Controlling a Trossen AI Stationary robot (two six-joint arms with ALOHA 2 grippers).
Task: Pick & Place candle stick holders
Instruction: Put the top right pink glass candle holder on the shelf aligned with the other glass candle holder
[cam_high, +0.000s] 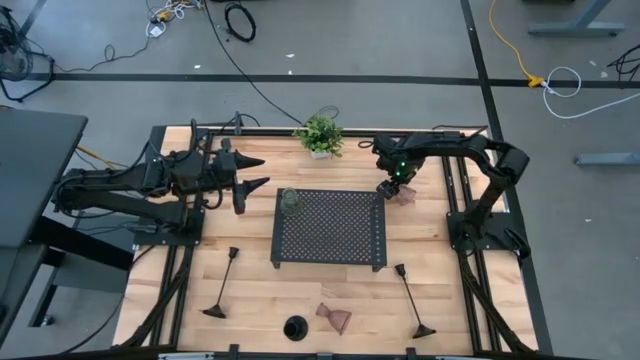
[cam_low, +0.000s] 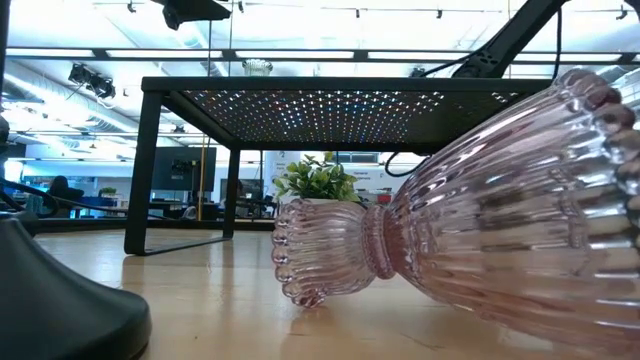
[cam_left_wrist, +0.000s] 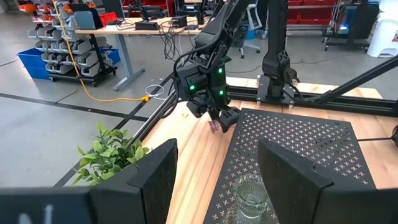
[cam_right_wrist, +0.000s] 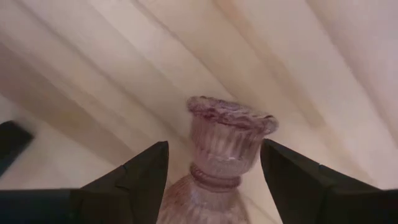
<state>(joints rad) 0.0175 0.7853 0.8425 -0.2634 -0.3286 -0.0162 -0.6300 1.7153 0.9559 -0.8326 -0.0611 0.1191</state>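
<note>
Pinkish ribbed glass holder (cam_right_wrist: 224, 155) between the spread fingers of the right gripper (cam_high: 392, 188), not clenched, just beside the black perforated tray (cam_high: 330, 232). Greenish glass holder (cam_high: 289, 201) upright on that tray's corner. Left gripper (cam_high: 250, 172) open, hovering beside the tray.

No legible text, labels, brand marks, numbers or signs in any view. Checked glass and black holders, perforated tray, plant pot, arm housings, counter frame: nothing readable. Background shelving, bins and monitors beyond the counter too small or blurred to read.
</note>
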